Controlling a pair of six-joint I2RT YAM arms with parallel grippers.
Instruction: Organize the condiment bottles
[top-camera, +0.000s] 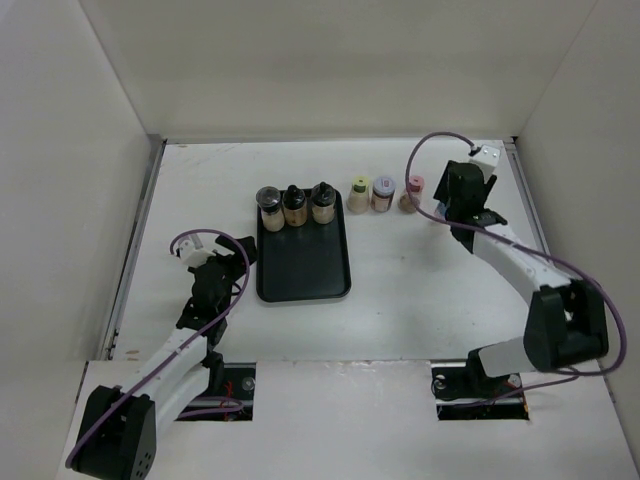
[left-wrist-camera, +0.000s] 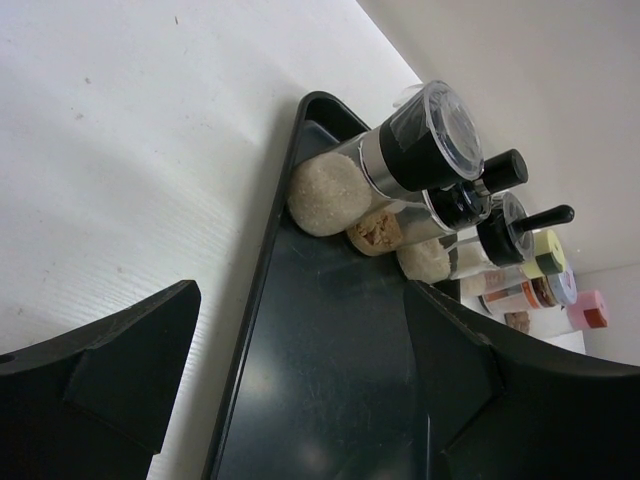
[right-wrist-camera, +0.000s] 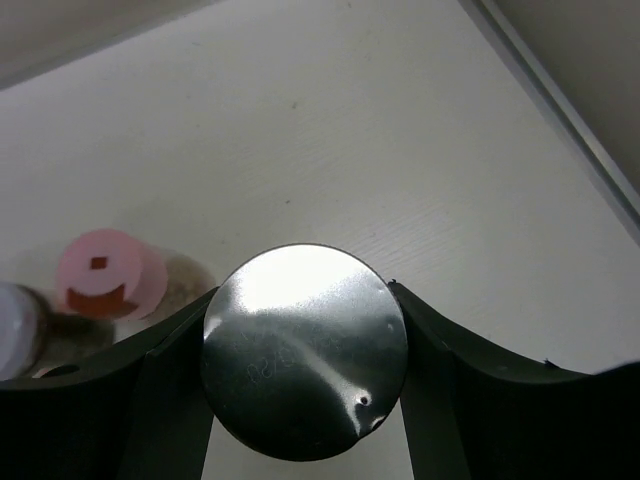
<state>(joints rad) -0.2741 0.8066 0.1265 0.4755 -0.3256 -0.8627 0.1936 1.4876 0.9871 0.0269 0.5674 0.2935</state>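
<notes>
Silver-capped jar (right-wrist-camera: 304, 350) sits clamped between your right gripper (top-camera: 447, 215) fingers, arm stretched toward the table's far right, just beside the pink-capped jar (top-camera: 416, 184). Your left gripper (top-camera: 222, 262) hangs spread wide and holding nothing, arm bent low, left of the black tray (top-camera: 303, 275) carrying three dark-capped jars (top-camera: 294, 205).

Black tray (top-camera: 303, 262), pink cap (right-wrist-camera: 108, 274), silver cap (right-wrist-camera: 304, 350).
</notes>
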